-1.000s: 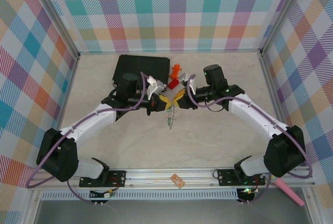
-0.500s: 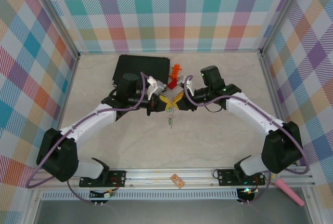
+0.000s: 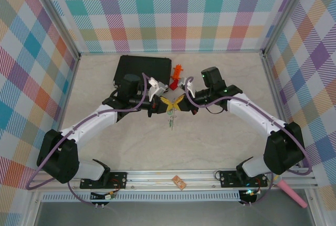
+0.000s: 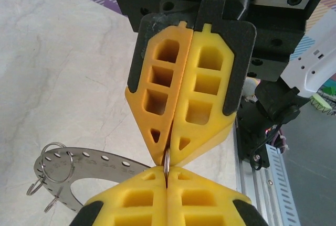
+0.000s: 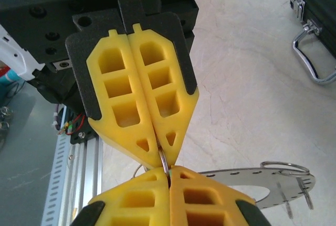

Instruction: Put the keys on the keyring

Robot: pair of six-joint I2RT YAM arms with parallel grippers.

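- Jaws on both arms are clenched: your left gripper [image 4: 166, 176] and right gripper [image 5: 169, 176] meet tip to tip, each nipping the same thin wire loop [image 4: 166, 159].
- Your keyring [image 4: 100, 162] sits just beside that pinch. Its flat length runs leftward in the left wrist view and rightward in the right wrist view, with small split rings [image 4: 52, 155] at its outer end.
- Your keys [image 3: 171, 124] are probably the greenish sliver hanging under the tips, though it is too small to confirm.
- Neither arm is nearer; the loop stands upright along both seams.

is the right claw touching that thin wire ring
Touching. Right wrist view: the thin wire ring disappears between the shut tips of the right claw.
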